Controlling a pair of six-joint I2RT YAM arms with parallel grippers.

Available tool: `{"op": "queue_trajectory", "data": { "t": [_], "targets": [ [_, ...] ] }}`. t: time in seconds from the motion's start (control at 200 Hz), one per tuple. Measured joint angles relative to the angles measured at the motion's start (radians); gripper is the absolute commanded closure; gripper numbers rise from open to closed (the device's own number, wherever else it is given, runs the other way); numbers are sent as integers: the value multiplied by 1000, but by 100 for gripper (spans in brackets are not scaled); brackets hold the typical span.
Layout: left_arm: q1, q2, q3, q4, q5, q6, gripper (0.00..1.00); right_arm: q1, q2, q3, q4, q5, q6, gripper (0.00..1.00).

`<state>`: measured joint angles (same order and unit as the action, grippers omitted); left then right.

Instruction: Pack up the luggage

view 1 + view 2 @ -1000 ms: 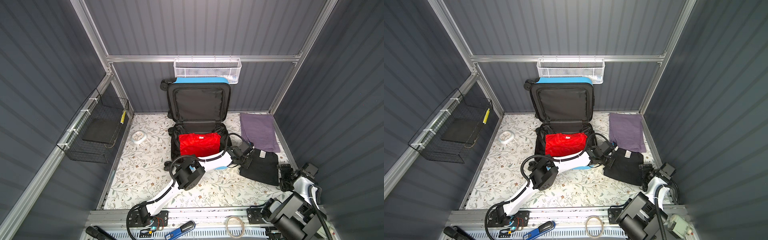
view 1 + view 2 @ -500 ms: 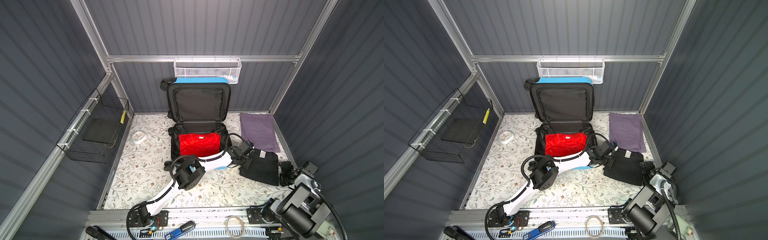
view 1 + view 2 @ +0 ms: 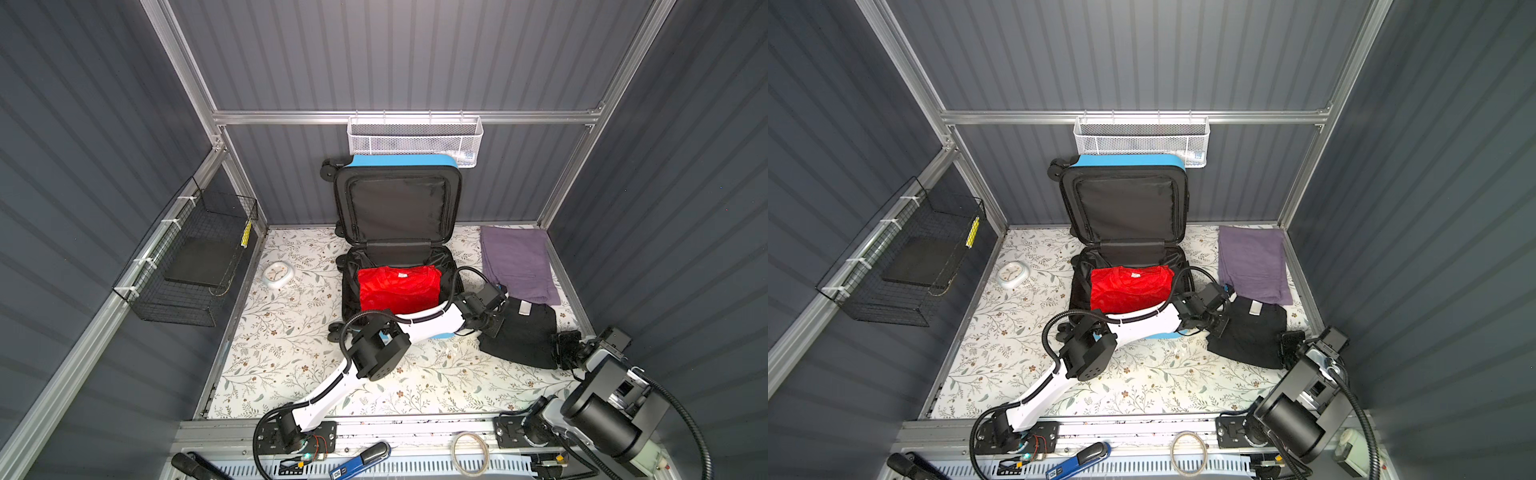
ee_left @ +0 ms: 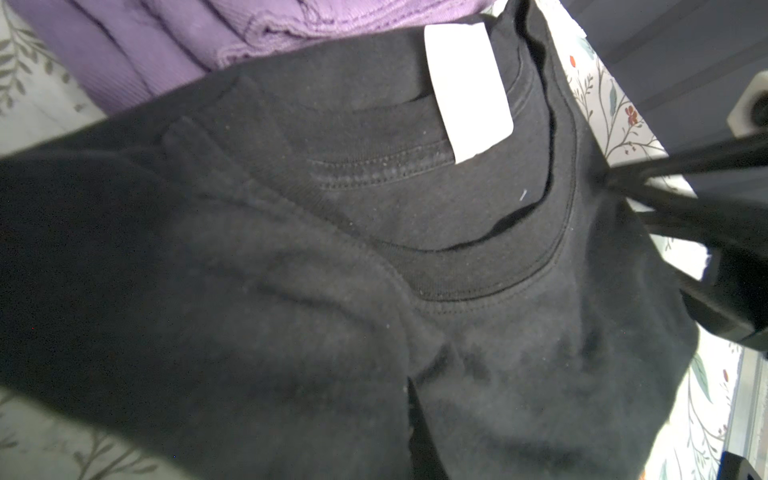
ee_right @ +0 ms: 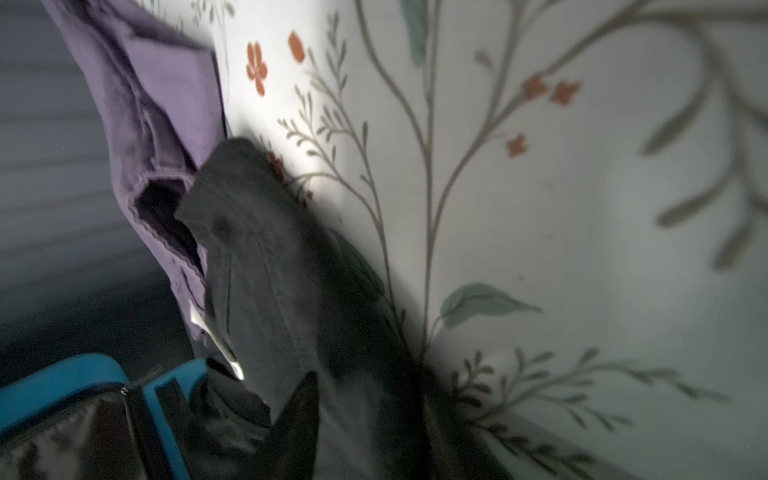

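Between L gripper (image 3: 492, 325) and R gripper (image 3: 562, 349), shirt (image 3: 521, 332) is soft, light, floppy; you take opp. edges. L clenched on one; R can't tell. Open luggage (image 3: 397, 208) beside L.

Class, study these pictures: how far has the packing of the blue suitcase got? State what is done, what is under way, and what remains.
Done: the luggage lies open with a red garment inside. In hand: the left gripper looks shut on the black garment; the right gripper is at its opposite edge, grip unclear. Left: that and the purple garment lie outside.
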<state>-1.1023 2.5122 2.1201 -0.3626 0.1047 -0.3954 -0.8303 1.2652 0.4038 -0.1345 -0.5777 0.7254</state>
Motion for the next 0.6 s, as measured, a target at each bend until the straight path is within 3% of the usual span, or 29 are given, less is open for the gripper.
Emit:
{"op": "queue_trajectory", "data": {
  "t": [0.085,0.245,0.6],
  "targets": [
    [0,0,0,0,0,0,100,0,-1,-9,-8,-5,-7,100],
    [0,-2,0,0,12,0,100,0,-69,-35,-9,-31,5,100],
    [3,-114,20,-66,59,37,100,3,-478,-69,-149,-132,100,100]
  ]
}}
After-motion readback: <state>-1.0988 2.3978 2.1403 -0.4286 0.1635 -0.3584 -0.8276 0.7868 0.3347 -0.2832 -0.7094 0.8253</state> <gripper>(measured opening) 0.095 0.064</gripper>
